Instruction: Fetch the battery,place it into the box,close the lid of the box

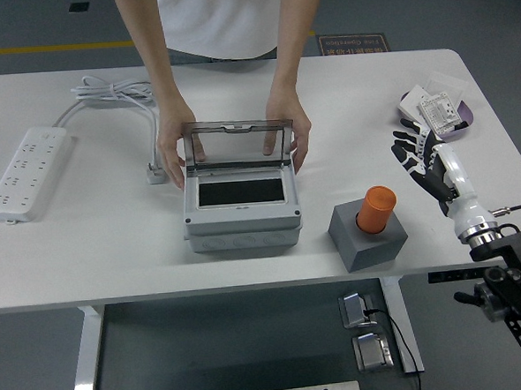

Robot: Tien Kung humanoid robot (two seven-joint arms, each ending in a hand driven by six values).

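Observation:
An orange cylindrical battery stands upright in a grey block holder right of centre. A grey box sits at the table's middle with its clear lid raised upright. A person at the far side holds the box with both hands, one hand at its left and the other hand at the lid's right edge. My right hand hovers open, fingers spread, to the right of the battery and apart from it. My left arm is out of view.
A white power strip with its cable lies at the far left. White packaged items lie at the far right, just beyond my right hand. The table's near edge runs below the box.

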